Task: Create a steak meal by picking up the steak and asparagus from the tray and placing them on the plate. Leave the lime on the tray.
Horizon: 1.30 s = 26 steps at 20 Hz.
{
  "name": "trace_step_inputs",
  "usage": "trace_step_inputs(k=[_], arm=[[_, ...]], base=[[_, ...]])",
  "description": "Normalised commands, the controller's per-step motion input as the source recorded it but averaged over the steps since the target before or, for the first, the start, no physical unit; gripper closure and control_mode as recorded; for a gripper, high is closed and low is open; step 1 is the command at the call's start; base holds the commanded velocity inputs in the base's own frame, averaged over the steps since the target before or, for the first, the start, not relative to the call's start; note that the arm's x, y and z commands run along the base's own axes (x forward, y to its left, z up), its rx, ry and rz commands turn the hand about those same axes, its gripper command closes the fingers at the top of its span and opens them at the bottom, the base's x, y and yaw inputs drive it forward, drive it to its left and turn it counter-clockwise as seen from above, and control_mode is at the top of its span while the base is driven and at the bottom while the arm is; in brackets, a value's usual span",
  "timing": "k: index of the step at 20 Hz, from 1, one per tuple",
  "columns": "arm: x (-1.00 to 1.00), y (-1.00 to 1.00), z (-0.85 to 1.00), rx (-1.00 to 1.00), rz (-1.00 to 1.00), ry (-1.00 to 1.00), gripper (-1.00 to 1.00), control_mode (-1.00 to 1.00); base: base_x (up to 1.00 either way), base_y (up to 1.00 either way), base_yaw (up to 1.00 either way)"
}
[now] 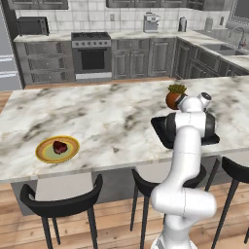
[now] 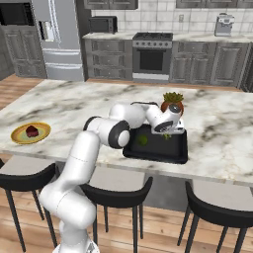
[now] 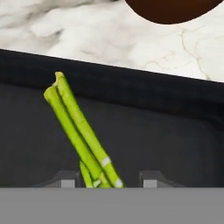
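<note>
Thin green asparagus [image 3: 78, 127] lies on the black tray [image 3: 175, 131], its near end between my two fingertips. My gripper [image 3: 108, 179] is low over the tray with the jaws partly closed, and a small gap still shows on each side of the stalks. From the right base view the hand [image 2: 168, 129] is down at the tray's [image 2: 158, 150] far right corner, with the lime [image 2: 143, 140] lying to its left. The steak [image 1: 60, 147] rests on the yellow-rimmed plate [image 1: 46, 154] at the counter's left end. My own arm hides much of the tray [image 1: 163, 132] in the left base view.
A terracotta plant pot [image 2: 172, 105] stands just behind the tray, close to my hand, and its base shows at the hand view's top [image 3: 175, 8]. Black bar stools [image 2: 113, 190] line the counter's near edge. Marble counter stretches between tray and plate.
</note>
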Motion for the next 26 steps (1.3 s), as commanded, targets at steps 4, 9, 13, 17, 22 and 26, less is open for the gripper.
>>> trace_step_inputs(k=[4, 9, 13, 17, 22, 26], arm=[[-0.25, 0.18, -0.04, 0.00, 0.01, -0.04, 1.00, -1.00], [-0.95, 0.36, 0.42, -0.05, 0.11, -0.13, 1.00, -1.00], [-1.00, 0.52, 0.89, -0.12, 0.11, -0.12, 1.00, -1.00], [-0.95, 0.82, 0.91, -0.18, 0.13, -0.12, 1.00, -1.00], [-0.67, 0.88, 0.99, -0.13, 0.12, -0.02, 1.00, -1.00], [-0.56, 0.99, 0.81, -0.08, 0.14, 0.07, 1.00, -1.00]], base=[[0.00, 0.00, 0.00], [0.00, 0.00, 0.00], [0.00, 0.00, 0.00], [0.00, 0.00, 0.00], [0.00, 0.00, 0.00], [0.00, 0.00, 0.00]])
